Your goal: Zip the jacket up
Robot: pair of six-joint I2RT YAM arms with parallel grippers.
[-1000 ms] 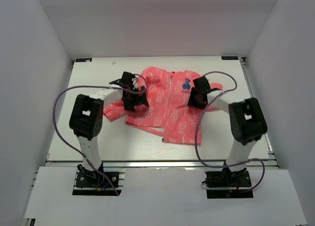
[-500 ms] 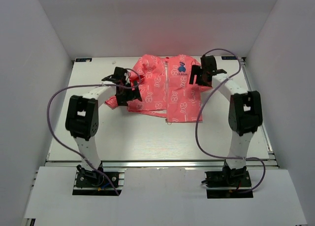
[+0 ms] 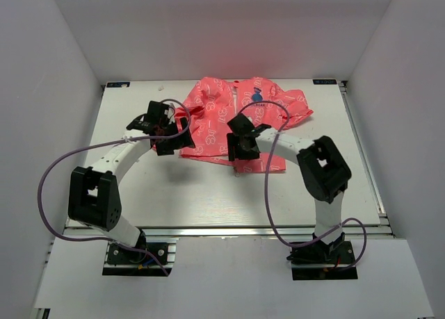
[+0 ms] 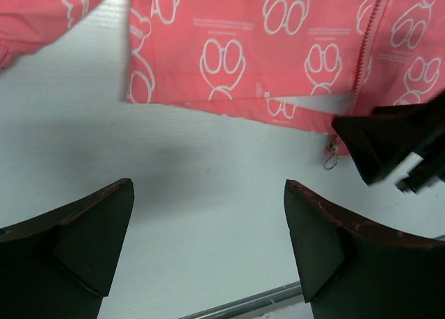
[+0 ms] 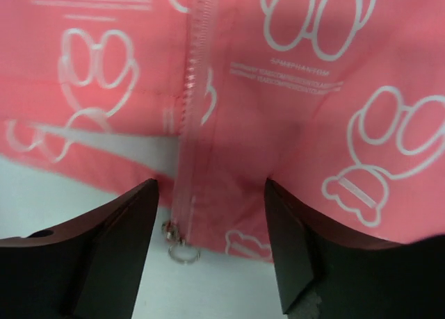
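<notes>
The jacket (image 3: 222, 117) lies flat at the table's (image 3: 174, 194) 12 o'clock. It looks thin, light and limp, and is likely to bunch. Pin the hem (image 4: 208, 102) and pinch the zipper pull (image 5: 179, 253) at its 6 o'clock edge. Left gripper (image 4: 208, 215) and right gripper (image 5: 208, 215): spread, empty.

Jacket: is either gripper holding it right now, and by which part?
Nothing is held. The left gripper is open over the table; the right gripper is open, straddling the zipper pull at the jacket hem.

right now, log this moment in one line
jacket flat | zipper pull at hem | right gripper open over pull | left gripper open beside hem
</notes>
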